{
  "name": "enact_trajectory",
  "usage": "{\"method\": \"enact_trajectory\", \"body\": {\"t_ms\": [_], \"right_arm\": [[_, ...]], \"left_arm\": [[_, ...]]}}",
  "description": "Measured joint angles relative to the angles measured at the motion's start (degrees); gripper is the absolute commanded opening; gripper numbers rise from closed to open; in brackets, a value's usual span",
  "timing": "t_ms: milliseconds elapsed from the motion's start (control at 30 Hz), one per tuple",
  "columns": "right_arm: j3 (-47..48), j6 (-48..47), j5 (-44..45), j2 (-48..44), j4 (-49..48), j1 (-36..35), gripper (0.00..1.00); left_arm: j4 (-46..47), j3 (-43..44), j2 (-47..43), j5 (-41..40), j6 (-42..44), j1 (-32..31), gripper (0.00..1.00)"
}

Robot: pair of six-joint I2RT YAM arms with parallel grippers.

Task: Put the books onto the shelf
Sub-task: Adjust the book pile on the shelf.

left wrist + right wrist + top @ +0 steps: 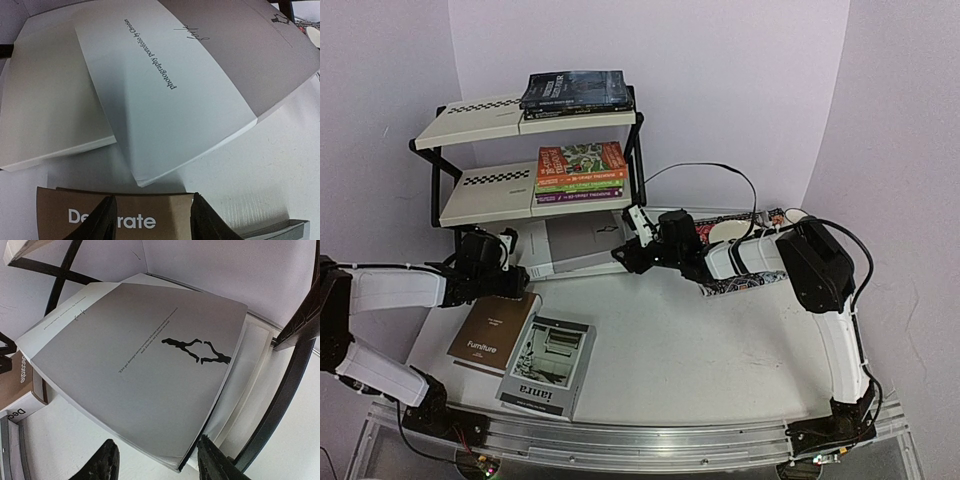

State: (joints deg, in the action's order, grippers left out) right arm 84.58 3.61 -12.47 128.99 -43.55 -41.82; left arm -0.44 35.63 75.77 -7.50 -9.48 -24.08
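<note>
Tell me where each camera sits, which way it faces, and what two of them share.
Top external: above and behind the arms, facing down over the table toward the shelf; both arms, left hand and right hand show.
Left wrist: on the left arm, looking past its own fingers at the grey book beyond a brown book.
Right wrist: on the right arm, facing the grey book and shelf frame; its fingers show.
Shared: both wrist views see the grey book.

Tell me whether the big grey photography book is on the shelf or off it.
On: the grey photography book lies askew inside the shelf frame, on the lowest level.
</note>
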Motion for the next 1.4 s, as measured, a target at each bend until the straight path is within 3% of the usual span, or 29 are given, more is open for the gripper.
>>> {"method": "enact_trajectory", "body": {"t_ms": [167, 367, 1067, 1400], "right_arm": [[0.0, 0.0, 0.0, 0.0, 0.0, 0.0, 0.54], [-0.6, 0.0, 0.0, 0.0, -0.2, 0.0, 0.54], [-1.0, 0.6, -0.5, 0.0, -0.2, 0.0, 0.49], [-1.0, 0.9, -0.6, 0.0, -0.2, 0.0, 0.55]], "left_arm": [[1.5, 1.1, 2.4, -0.7, 1.0, 0.0, 0.24], [2.4, 3.9, 6.5, -2.3, 2.4, 0.0, 0.18], [5.0, 8.3, 13.2, -5.0, 5.6, 1.8, 0.19], [6.1, 10.3, 15.4, -4.4, 5.4, 3.0, 0.29]]}}
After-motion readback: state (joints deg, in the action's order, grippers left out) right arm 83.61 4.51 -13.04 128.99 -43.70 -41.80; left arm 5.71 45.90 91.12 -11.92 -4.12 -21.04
